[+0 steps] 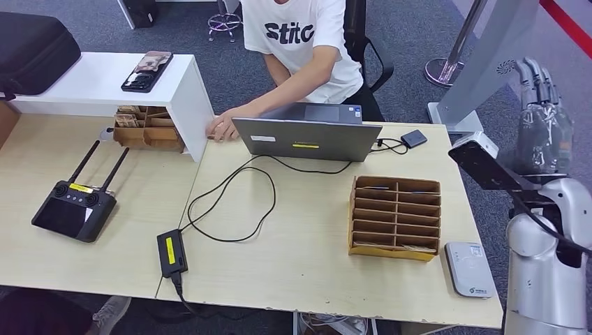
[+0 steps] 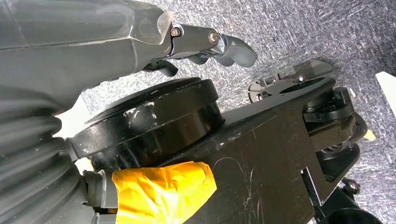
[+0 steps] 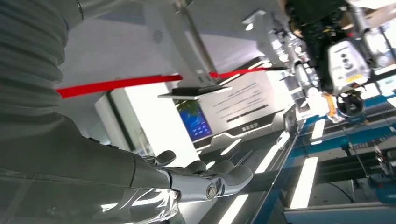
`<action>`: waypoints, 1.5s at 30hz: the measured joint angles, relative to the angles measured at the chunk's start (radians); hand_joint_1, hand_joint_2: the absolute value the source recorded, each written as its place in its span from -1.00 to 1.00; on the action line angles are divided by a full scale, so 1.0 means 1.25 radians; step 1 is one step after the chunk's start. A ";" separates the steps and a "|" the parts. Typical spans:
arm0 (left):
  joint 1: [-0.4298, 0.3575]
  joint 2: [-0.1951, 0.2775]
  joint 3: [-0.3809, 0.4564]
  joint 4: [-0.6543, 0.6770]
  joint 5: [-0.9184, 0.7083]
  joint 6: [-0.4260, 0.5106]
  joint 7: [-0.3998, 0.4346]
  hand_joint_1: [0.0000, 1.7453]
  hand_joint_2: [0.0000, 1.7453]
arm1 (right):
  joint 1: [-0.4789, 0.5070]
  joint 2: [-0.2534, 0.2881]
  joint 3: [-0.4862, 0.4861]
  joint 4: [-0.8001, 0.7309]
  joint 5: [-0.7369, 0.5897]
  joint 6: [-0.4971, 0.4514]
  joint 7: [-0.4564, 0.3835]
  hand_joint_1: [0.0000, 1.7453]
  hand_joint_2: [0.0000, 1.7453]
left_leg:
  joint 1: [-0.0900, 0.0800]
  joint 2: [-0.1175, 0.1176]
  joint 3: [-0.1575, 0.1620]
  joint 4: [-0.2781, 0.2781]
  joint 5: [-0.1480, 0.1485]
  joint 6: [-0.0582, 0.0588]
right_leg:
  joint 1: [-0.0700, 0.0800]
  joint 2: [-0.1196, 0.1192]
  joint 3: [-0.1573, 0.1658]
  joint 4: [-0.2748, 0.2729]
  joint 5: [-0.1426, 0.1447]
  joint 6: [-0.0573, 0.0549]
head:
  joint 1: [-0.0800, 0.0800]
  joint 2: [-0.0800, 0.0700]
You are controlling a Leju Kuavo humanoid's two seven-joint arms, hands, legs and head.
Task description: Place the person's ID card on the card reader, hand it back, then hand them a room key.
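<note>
Desk: pale wooden desk [image 1: 293,251] on grey carpet; its near edge runs from 7 to 5 o'clock, its right edge drops off just past the card reader.
Left end: black remote controller [image 1: 73,209] with two antennas at 9 o'clock; white shelf [image 1: 105,87] at 10 o'clock carrying a phone [image 1: 146,70], with a brown cardboard tray [image 1: 146,129] beneath it.
Left hand: in the left wrist view the left hand [image 2: 205,46] hangs above the carpet, fingers open, nothing between them.
Centre: black power brick [image 1: 172,252] at 7 o'clock near the front edge, its cable looping up to a grey laptop [image 1: 307,136] at 12 o'clock; bare wood between loop and organiser.
Person: seated behind the laptop in a white T-shirt, person's hand [image 1: 223,128] resting on the desk beside the shelf.
Organiser: cardboard slotted organiser [image 1: 396,218] at 3 o'clock.
Card reader: small white flat card reader [image 1: 469,269], rounded corners, at 4 o'clock, just beside the organiser, close to the desk's right edge, top bare.
Right hand: right hand [image 1: 543,118] raised at 2 o'clock, off the desk's right side, fingers loosely bent and holding nothing.
</note>
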 joint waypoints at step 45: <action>0.003 0.000 0.000 0.000 0.037 0.002 0.001 -1.00 1.00 | 0.150 -0.089 0.146 0.173 0.124 -0.048 0.038 -1.00 1.00 | 0.000 0.000 0.000 0.000 -0.001 0.001 | 0.000 0.000 0.000 0.000 -0.001 0.001 | 0.000 0.000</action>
